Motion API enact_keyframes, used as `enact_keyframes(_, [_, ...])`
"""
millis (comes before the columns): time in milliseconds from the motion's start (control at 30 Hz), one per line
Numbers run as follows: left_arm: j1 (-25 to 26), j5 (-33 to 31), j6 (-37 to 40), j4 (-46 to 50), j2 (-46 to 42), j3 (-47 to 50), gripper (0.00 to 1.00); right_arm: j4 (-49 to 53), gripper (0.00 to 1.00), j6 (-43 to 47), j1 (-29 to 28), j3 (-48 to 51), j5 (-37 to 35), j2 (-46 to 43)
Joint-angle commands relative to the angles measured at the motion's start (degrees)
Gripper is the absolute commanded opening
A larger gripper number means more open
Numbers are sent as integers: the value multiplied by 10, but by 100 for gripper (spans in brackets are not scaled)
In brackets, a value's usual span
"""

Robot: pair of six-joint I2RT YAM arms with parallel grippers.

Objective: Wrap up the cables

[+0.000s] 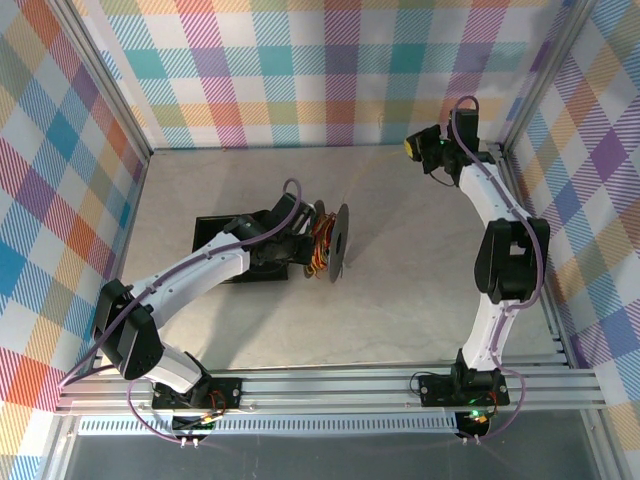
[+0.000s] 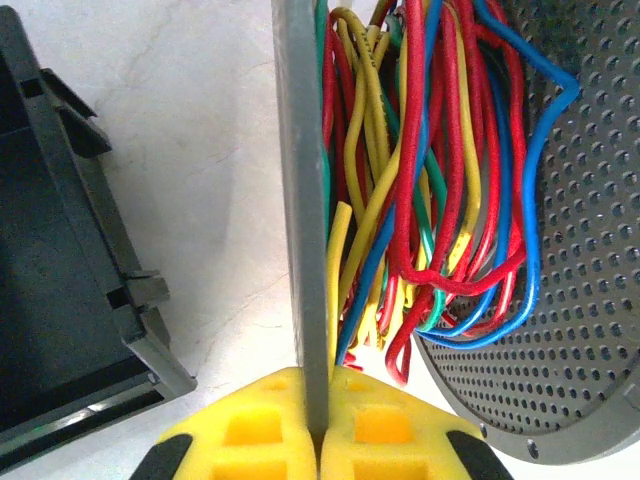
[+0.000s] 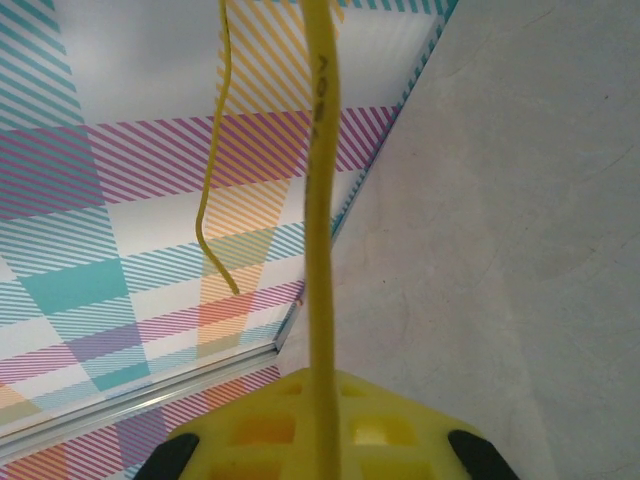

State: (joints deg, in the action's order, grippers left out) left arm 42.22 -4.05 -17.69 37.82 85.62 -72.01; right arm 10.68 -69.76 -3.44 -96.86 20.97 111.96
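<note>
Mid-wrap, it seems: left fingers [image 2: 250, 435] clamp the spool's grey flange [image 2: 300, 200] at lower centre. Right fingers [image 3: 260, 430] pinch a yellow cable [image 3: 318, 200], which likely needs winding in among the cables [image 2: 430, 200] next.

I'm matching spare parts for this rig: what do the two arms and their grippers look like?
Both the left arm and right arm have white shells with black joints, and a lilac cable loops along each. The left gripper and right gripper have yellow fingers with square recesses.
</note>
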Motion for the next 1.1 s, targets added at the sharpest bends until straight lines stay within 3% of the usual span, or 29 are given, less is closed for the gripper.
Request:
enact_keyframes(0, [5,23,17,-46,-28,-12,0,18,0,19,-3,-45,20,13])
enact_keyframes(233, [6,31,20,-39,-7,-21,0,38,0,33,-18,-125,50,31])
enact_keyframes(533, [5,-77,-5,14,40,-78,0,33,0,44,-52,-128,52,-50])
enact_keyframes(700, [-11,-93,-27,23,72,-122,0,37,0,50,-83,-130,52,-100])
enact_keyframes(1067, [-54,-101,-77,18,137,-217,0,-31,0,49,-176,40,34,-236])
